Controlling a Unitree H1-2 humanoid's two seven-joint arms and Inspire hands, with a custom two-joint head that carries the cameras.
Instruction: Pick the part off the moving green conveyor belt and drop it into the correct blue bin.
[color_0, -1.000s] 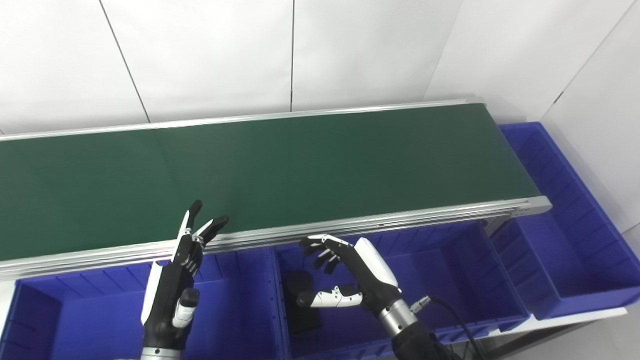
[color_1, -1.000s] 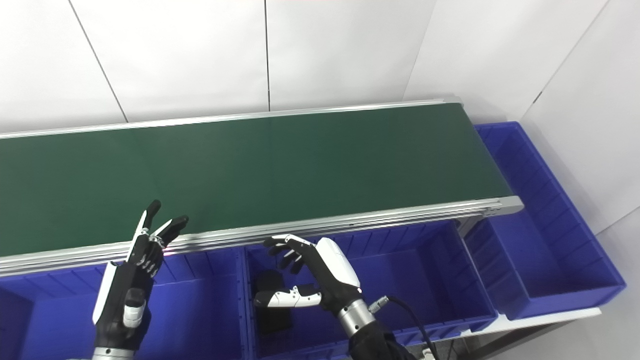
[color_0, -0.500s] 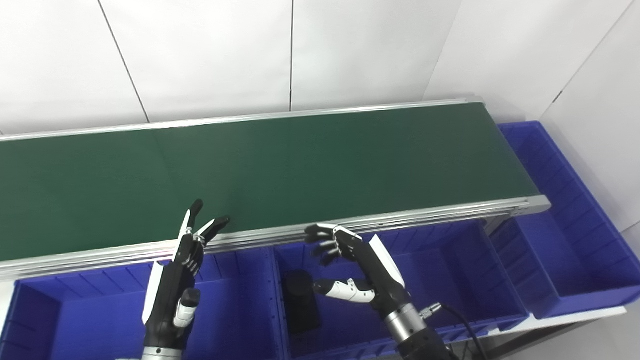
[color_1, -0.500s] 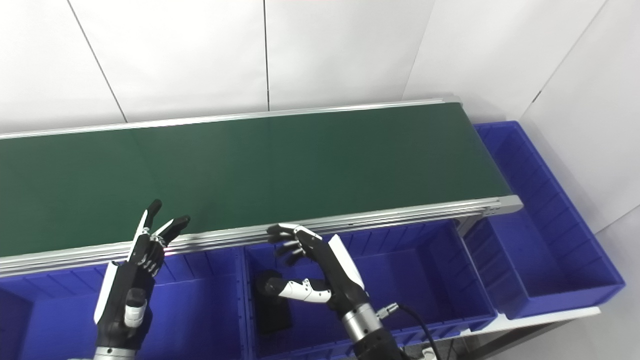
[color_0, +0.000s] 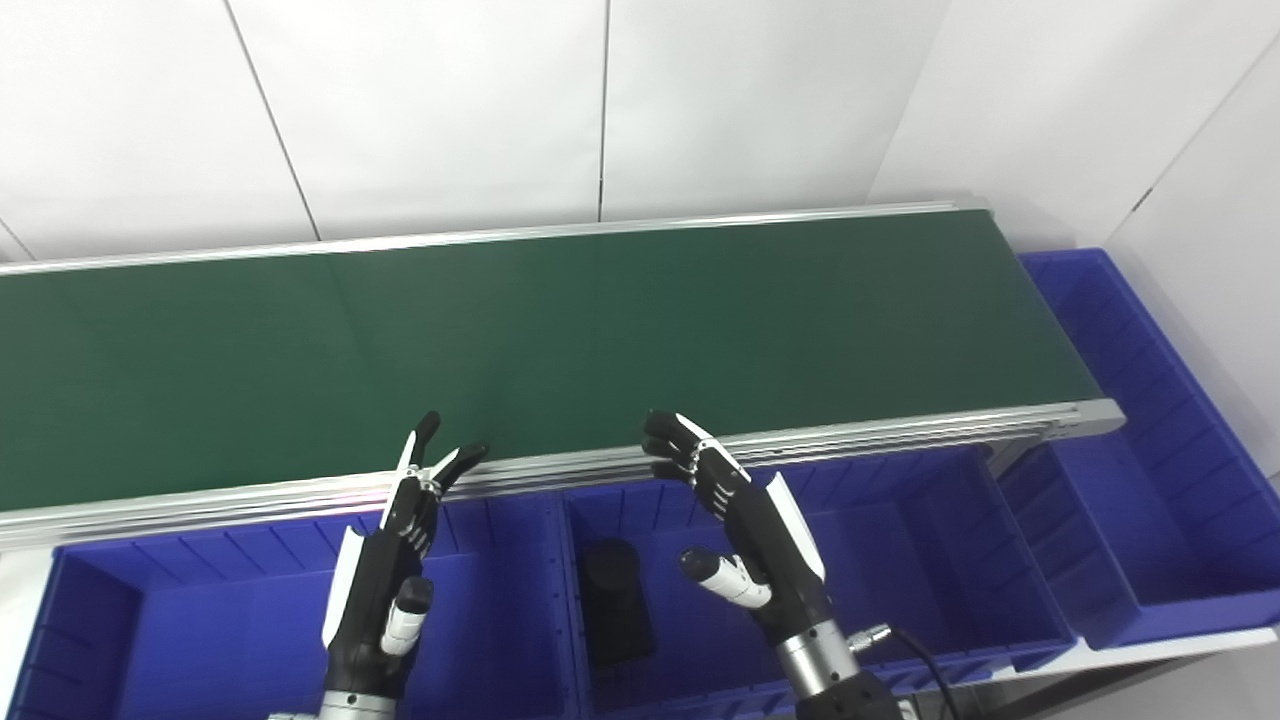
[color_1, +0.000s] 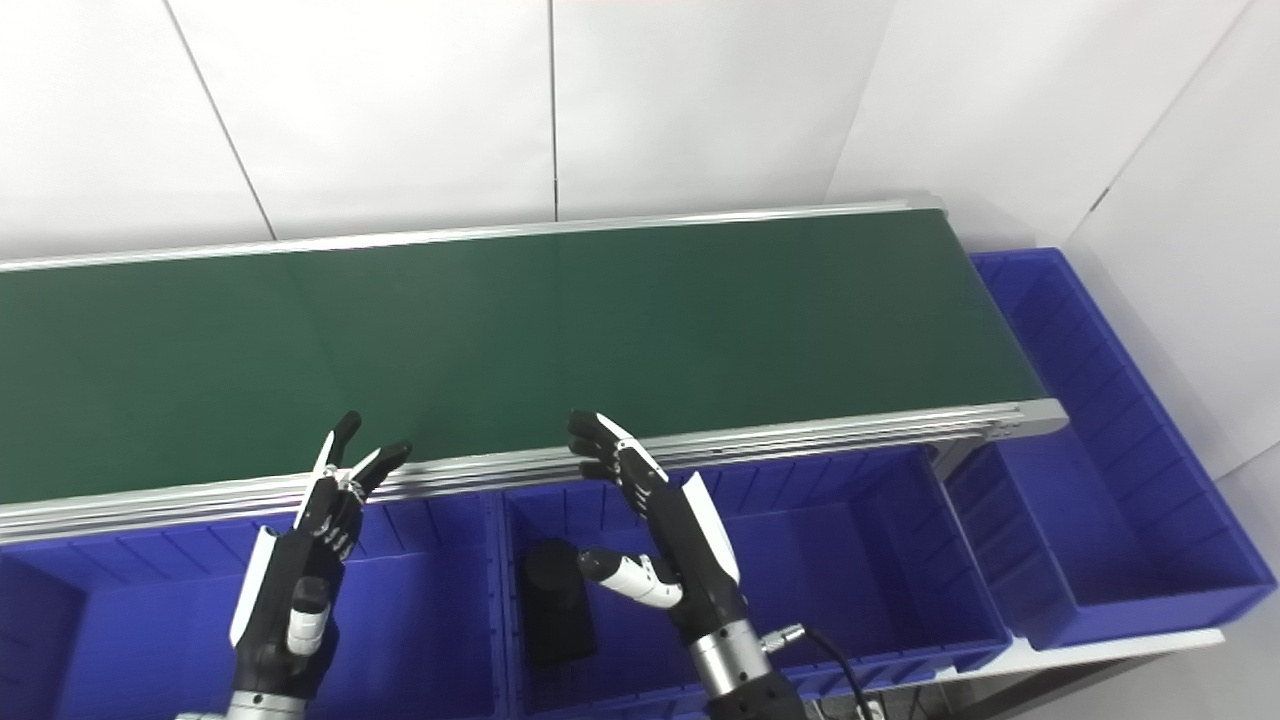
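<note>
Nearest are two hands, both held up with fingers spread and holding nothing. The left hand (color_0: 385, 590) is above the left blue bin (color_0: 180, 640). The right hand (color_0: 755, 545) is above the middle blue bin (color_0: 900, 560), with its fingertips up by the metal edge of the belt.

One black part (color_0: 615, 600) lies on the floor of the middle bin, at its left side, just beside the right hand's thumb but not touching it.

There are three blue bins. The third blue bin (color_1: 1110, 520) sits at the far right, past the end of the belt. The right eye view shows more of it, down to its near corner. The left eye view shows more of the left bin.

Behind the bins runs one long green conveyor belt (color_0: 560, 330). Behind that is a white wall (color_0: 450, 110).
</note>
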